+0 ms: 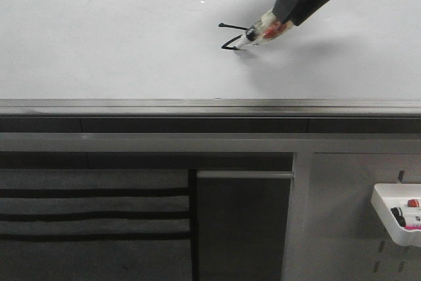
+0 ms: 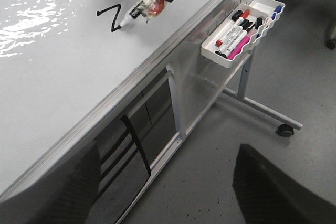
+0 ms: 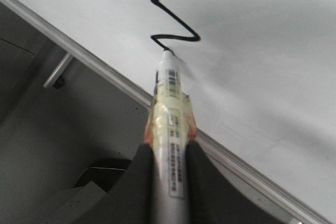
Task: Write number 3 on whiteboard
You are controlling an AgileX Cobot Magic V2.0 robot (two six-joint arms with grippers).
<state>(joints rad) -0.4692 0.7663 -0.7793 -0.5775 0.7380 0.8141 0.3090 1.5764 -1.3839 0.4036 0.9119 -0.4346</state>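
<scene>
Pressing its tip to the whiteboard point(image 1: 99, 37), the marker point(image 1: 263, 31) I am steering sits clamped between the two dark fingers point(image 3: 137, 182) of my right gripper point(image 1: 289, 18), its barrel wrapped in yellowish tape with a barcode label showing on the right wrist camera. What exists of the number 3 point(image 1: 231, 36) is only its upper part, a thin black angular zigzag on the upper middle of the board, the marker's tip resting at the stroke's lower end. On the front view the arm is cut off by the top edge. My left gripper point(image 2: 173, 192) shows only as two blurred dark shapes at the bottom of its own camera, set wide apart with nothing between them. A white tray point(image 2: 262, 30) hangs from the frame below the board's grey rail point(image 1: 197, 106), holding several markers point(image 2: 236, 32); on the front camera it is cropped by the right edge.
</scene>
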